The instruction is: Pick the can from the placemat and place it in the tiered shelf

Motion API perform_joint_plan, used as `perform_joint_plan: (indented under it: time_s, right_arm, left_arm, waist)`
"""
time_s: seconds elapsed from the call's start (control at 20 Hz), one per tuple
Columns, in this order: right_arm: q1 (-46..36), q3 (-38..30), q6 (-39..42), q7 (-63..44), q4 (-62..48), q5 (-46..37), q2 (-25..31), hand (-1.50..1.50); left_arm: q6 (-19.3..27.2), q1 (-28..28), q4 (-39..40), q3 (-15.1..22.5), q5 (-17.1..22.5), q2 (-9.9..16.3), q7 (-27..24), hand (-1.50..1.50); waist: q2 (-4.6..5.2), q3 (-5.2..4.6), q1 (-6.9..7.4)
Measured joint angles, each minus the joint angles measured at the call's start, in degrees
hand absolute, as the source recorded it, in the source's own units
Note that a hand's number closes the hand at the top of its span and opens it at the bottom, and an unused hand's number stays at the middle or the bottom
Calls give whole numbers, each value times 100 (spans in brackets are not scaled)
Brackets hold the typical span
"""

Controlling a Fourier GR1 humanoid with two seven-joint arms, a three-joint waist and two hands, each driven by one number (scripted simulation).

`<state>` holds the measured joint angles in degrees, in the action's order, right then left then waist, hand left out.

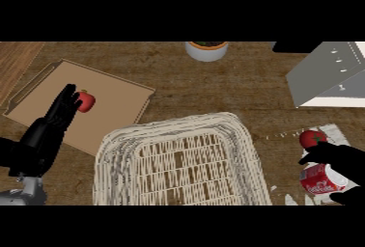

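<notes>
Right hand curls around the red can on the placemat at the counter's right edge: the grasp step. Left hand rests open at left. Next, I'd judge: lift and carry it to the grey tiered shelf.

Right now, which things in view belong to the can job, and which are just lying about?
Belongs to the job:
- red can, right hand fingers curled round it
- placemat under it
- grey tiered shelf

Lying about:
- tomato-like red fruit on the placemat
- red fruit on the brown tray
- white pot
- wicker basket
- left hand, open over the tray
</notes>
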<state>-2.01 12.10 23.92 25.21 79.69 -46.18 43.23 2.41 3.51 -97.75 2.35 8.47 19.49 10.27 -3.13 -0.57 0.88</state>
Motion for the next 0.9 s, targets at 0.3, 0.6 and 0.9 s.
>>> perform_joint_plan:
  time_s: [0.3, 0.6, 0.9]
  right_arm:
    - [-225, -166, -907, 403, -475, -310, -253, 150]
    - [-314, -587, -1342, 668, -677, -131, -440, 150]
    - [99, -1074, -2162, -1109, -117, -151, -1470, 150]
  left_arm:
    - [-7, 18, 190, 72, -168, -138, -189, 0]
    - [-64, 83, 212, -39, -147, -130, -79, 0]
    - [-37, -75, 112, -133, -149, -85, -33, 0]
  waist:
    - [3, 1, 4]
    - [27, 46, -13]
    - [3, 21, -108]
